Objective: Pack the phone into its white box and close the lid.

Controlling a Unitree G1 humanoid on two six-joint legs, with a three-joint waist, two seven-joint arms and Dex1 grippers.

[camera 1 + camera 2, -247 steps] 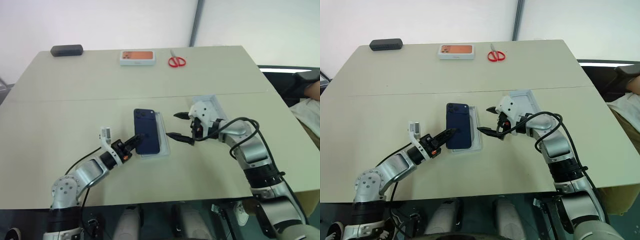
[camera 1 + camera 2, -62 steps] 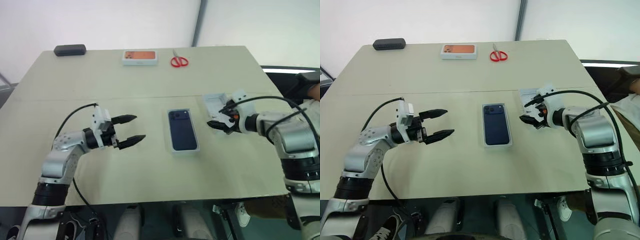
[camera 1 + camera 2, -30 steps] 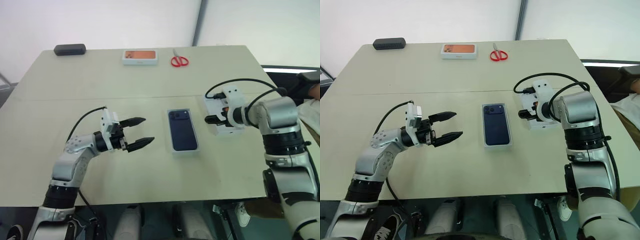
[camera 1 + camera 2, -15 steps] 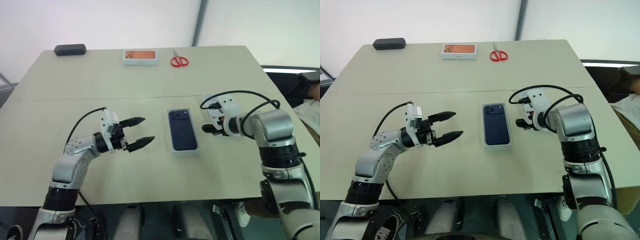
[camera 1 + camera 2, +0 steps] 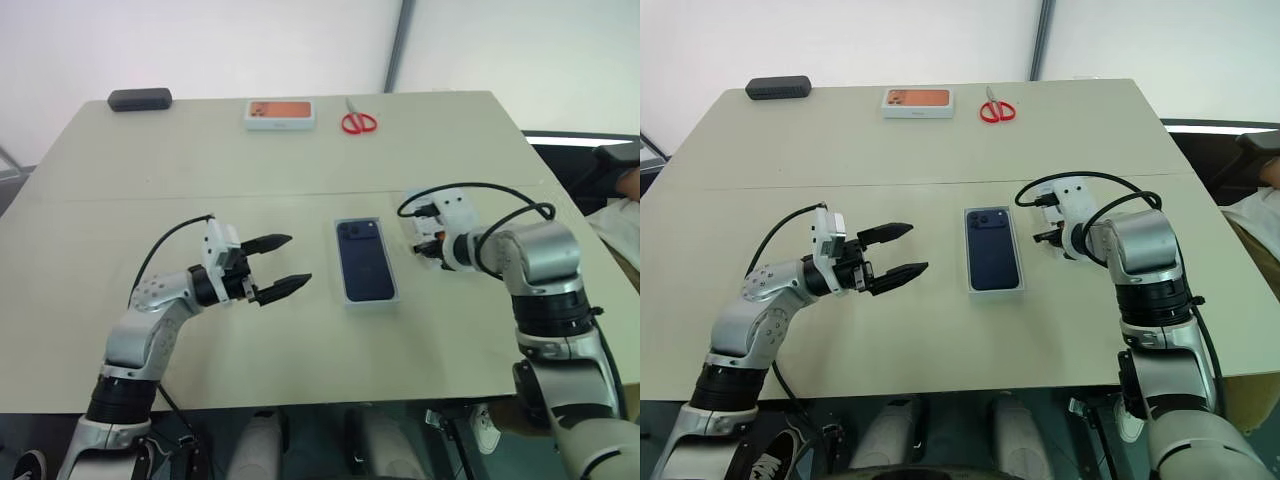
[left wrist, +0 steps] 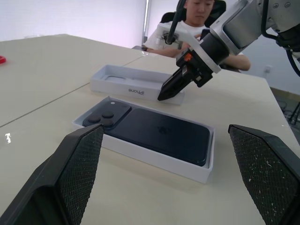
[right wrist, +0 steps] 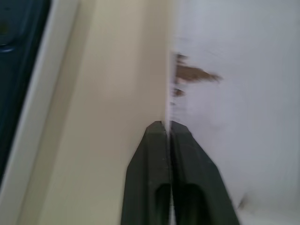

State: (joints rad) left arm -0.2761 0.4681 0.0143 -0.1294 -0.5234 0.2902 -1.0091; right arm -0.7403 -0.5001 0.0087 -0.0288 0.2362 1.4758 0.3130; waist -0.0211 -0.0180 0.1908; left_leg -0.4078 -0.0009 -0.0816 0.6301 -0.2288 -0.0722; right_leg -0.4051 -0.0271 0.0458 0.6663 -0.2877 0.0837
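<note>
The dark navy phone (image 5: 366, 258) lies camera side up inside the white box (image 5: 371, 299) at the middle of the table. Just right of it sits the lid (image 6: 136, 82), open side up, partly hidden under my right wrist in the head views. My right gripper (image 5: 422, 246) points down at the lid's wall nearest the box. In the right wrist view its fingers (image 7: 152, 140) are shut on that thin white wall. My left gripper (image 5: 297, 259) hovers level to the left of the box, open and empty, pointing toward the phone.
At the table's far edge lie a black case (image 5: 139, 99), an orange-topped white box (image 5: 281, 113) and red scissors (image 5: 354, 123). A person (image 6: 201, 14) sits beyond the right side of the table.
My right gripper, open over the lid earlier, has shut on the lid's wall. The left gripper has let go of the phone and risen, and the phone now lies in the box.
</note>
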